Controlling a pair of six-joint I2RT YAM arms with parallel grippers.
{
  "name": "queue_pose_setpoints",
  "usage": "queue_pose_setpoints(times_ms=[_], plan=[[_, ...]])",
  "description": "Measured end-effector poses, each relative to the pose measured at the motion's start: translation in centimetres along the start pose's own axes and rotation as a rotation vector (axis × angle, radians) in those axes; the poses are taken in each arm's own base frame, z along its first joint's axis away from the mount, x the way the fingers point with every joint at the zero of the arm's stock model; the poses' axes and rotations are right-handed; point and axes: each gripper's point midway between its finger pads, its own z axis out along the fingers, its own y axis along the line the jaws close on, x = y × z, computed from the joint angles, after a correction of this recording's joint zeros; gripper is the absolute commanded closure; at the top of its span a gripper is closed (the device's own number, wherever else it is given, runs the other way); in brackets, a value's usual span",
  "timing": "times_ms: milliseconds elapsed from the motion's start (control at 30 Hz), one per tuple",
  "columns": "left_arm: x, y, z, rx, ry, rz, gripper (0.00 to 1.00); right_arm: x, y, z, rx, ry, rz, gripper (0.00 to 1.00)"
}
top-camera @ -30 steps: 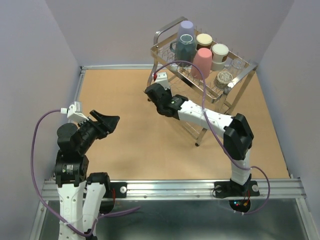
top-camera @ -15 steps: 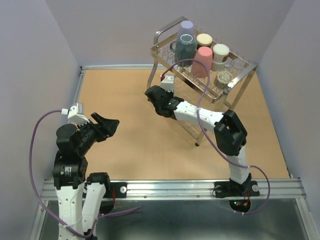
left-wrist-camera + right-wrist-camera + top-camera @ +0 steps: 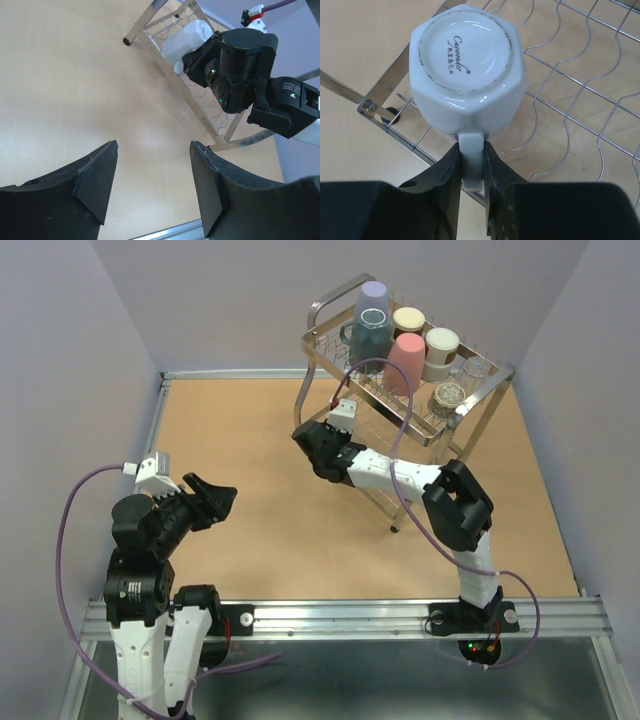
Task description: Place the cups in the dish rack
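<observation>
At the dish rack (image 3: 385,82), right gripper (image 3: 472,155) (elbow bent) pinches mug (image 3: 465,65) handle.

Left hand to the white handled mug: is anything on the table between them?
Nothing. The left wrist view shows only bare tan tabletop between the left hand and the white handled mug, right up to the chrome wire dish rack edge.

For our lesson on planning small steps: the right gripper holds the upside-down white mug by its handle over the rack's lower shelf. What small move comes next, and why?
Probably ease the white mug down until it rests on the wires. The right gripper is shut on its handle, the mug hangs inverted over the lower shelf of the dish rack, and contact cannot be confirmed.
</observation>
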Motion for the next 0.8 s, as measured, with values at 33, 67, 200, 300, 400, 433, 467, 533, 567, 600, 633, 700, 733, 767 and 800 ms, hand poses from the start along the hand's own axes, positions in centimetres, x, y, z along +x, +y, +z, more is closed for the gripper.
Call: queue_pose_setpoints(times_ms=[33, 67, 200, 300, 400, 433, 467, 533, 567, 600, 633, 700, 733, 767, 800], plan=[[0.1, 0.1, 0.0, -0.002, 0.002, 0.002, 0.30, 0.1, 0.0, 0.0, -0.001, -0.002, 0.012, 1.00], [0.1, 0.1, 0.0, -0.005, 0.001, 0.003, 0.30, 0.2, -0.1, 0.0, -0.001, -0.002, 0.024, 1.00], [0.1, 0.2, -0.1, -0.007, 0.002, 0.010, 0.30, 0.4, -0.4, -0.1, -0.003, -0.003, 0.056, 0.92], [0.1, 0.2, -0.1, -0.008, 0.000, 0.012, 0.30, 0.6, -0.2, -0.1, -0.012, 0.002, 0.064, 0.59], [0.1, 0.2, -0.1, -0.009, 0.000, 0.013, 0.30, 0.8, 0.1, -0.1, -0.028, 0.017, 0.064, 0.31], [0.1, 0.2, -0.1, -0.009, 0.000, 0.013, 0.30, 1.1, 0.1, -0.2, -0.033, 0.028, 0.058, 0.25], [0.1, 0.2, -0.1, -0.008, -0.001, 0.013, 0.30, 1.3, 0.2, -0.2, -0.040, 0.037, 0.053, 0.20], [0.1, 0.2, -0.1, -0.009, -0.001, 0.013, 0.30, 1.5, 0.3, -0.3, -0.048, 0.048, 0.046, 0.06], [0.0, 0.2, -0.1, -0.008, -0.002, 0.013, 0.30, 1.6, 0.4, -0.3, -0.052, 0.052, 0.045, 0.02], [0.0, 0.2, -0.1, -0.008, -0.002, 0.013, 0.30, 1.7, 0.4, -0.4, -0.056, 0.056, 0.040, 0.00], [0.0, 0.2, -0.1, -0.008, -0.002, 0.013, 0.30, 1.7, 0.5, -0.4, -0.058, 0.058, 0.037, 0.00], [0.0, 0.2, -0.1, -0.008, -0.003, 0.013, 0.30, 1.7, 0.5, -0.4, -0.062, 0.061, 0.029, 0.00], [0.0, 0.2, -0.1, -0.007, -0.004, 0.013, 0.30, 1.8, 0.5, -0.4, -0.062, 0.061, 0.024, 0.00], [0.0, 0.2, -0.1, -0.006, -0.005, 0.014, 0.30, 1.8, 0.4, -0.4, -0.062, 0.061, 0.020, 0.00], [0.0, 0.1, -0.1, -0.005, -0.006, 0.014, 0.30, 1.8, 0.4, -0.4, -0.062, 0.061, 0.015, 0.00]])
